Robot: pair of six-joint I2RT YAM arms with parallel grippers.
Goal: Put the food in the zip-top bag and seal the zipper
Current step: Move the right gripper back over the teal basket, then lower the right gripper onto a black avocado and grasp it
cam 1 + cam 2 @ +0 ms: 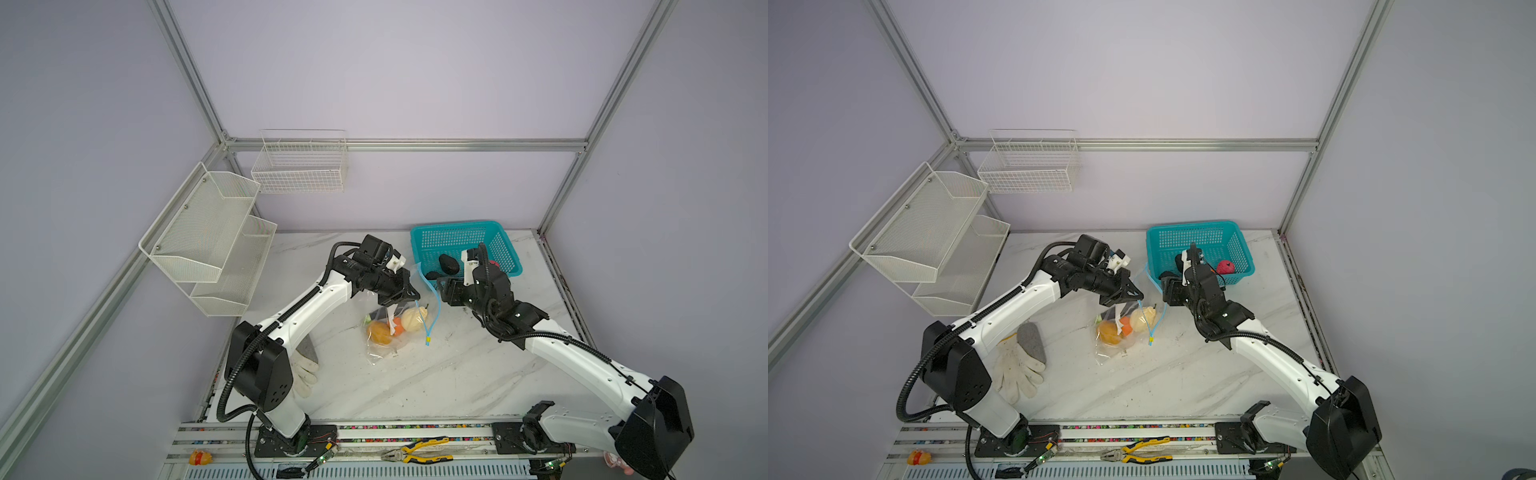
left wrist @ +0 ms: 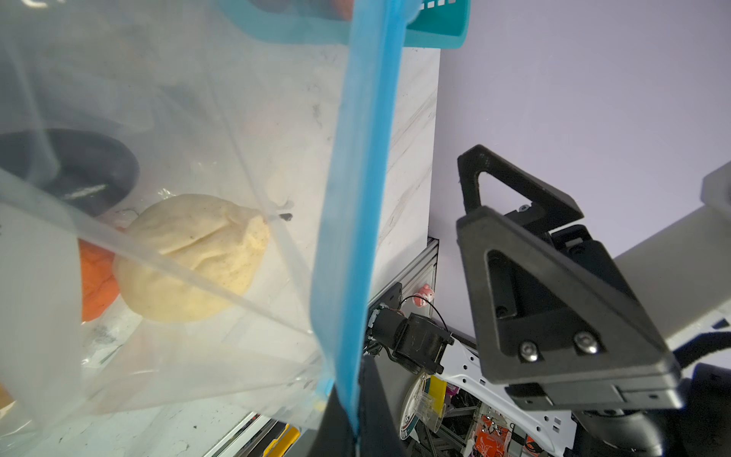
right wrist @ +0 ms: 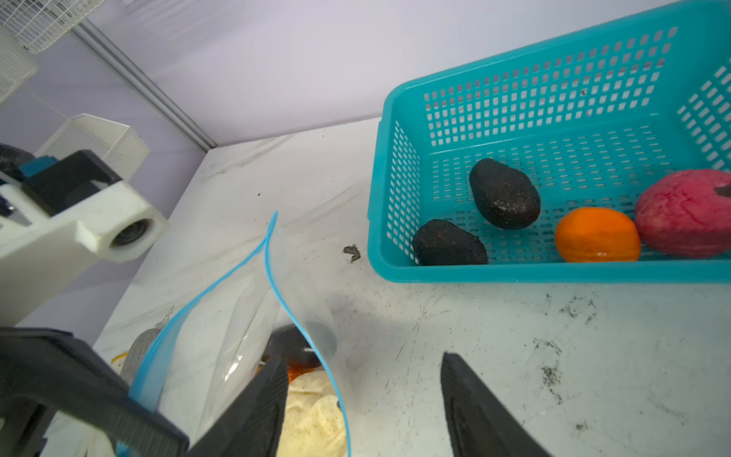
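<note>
White marble table point(image 1: 457, 374) viewed from above, with two robot arms reaching toward its middle. Left gripper point(image 1: 413, 296) clamped tight on the light-blue zipper point(image 2: 356, 198) of a clear zip-top bag point(image 1: 382, 351), holding that mouth edge up off the table, with the bag's lower end resting on the marble. Mouth gaping and zipper unsealed, with a small yellow-green slider tab point(image 1: 427, 341) at the strip's low end. Inside the bag: a yellow-orange fruit point(image 1: 379, 332), a smaller orange piece point(image 1: 399, 328) and a cream pear point(image 2: 194, 257) pressed against the plastic, plus a dark eggplant point(image 3: 296, 344) visible through the opening in the right wrist view. Right gripper point(image 3: 362, 368) spread wide and grasping nothing, just beside the bag's mouth, one finger in front of the opening and the other over bare marble. Just beyond it, a teal perforated basket point(image 3: 553, 273) near the table's far edge, holding four more foods: a dark black-green avocado point(image 3: 504, 194) toward the middle, a second dark avocado point(image 3: 449, 243) in a corner, an orange fruit point(image 3: 597, 235) and a pink fruit point(image 3: 684, 213) touching each other. Off to the left arm's side, a white work glove point(image 1: 1017, 370) lying flat on the table, well apart from the bag.
</note>
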